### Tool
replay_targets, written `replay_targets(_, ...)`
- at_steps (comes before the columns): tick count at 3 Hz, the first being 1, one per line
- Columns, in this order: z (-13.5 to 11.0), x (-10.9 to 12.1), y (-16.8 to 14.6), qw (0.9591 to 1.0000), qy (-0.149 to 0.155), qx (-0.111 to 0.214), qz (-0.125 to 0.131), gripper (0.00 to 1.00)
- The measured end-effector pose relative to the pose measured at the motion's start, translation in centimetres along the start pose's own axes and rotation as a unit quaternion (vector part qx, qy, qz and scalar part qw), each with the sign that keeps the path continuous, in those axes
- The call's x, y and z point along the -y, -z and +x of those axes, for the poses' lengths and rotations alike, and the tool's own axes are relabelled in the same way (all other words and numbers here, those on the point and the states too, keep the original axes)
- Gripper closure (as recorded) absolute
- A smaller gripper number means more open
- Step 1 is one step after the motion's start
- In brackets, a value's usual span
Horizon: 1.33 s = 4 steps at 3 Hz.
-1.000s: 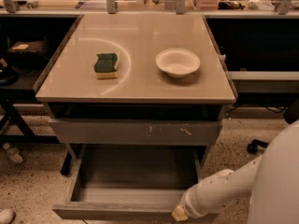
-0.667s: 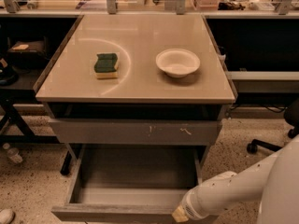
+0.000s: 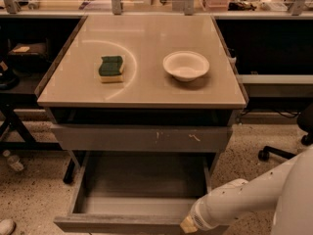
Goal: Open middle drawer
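Observation:
The middle drawer [image 3: 142,180] is pulled out at the bottom of the cabinet, showing its smooth grey tray interior. Its plain front edge [image 3: 117,223] runs along the bottom of the camera view. My gripper [image 3: 188,224] is at the end of the white arm [image 3: 234,202], which reaches in from the lower right. It sits at the right part of the drawer's front edge. Its tip is hidden by the front and the frame's bottom edge. Above the open drawer is a shut grey front with white scratch marks [image 3: 146,138].
On the beige cabinet top [image 3: 142,89] lie a green and yellow sponge [image 3: 111,68] and a white bowl [image 3: 186,65]. Dark shelving stands on the left and right. A chair base [image 3: 281,151] stands on the speckled floor at right. A bottle [image 3: 11,160] lies on the floor at left.
The white robot body at the right edge has sunk lower in view. The arm stays at the drawer's front edge, and the drawer remains pulled out about the same.

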State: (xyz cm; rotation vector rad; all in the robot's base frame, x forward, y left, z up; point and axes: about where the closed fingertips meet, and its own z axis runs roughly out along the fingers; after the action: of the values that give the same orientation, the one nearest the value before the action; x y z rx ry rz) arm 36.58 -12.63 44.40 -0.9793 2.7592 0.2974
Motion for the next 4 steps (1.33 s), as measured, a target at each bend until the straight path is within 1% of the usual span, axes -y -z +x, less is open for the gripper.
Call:
replay_targets(2, 0.90, 0.06, -0.15, 0.9999, -0.015, -0.007, -0.003, 1.00)
replay_targets(4, 0.81, 0.01, -0.01, 0.9998, -0.020, -0.009, -0.002, 1.00)
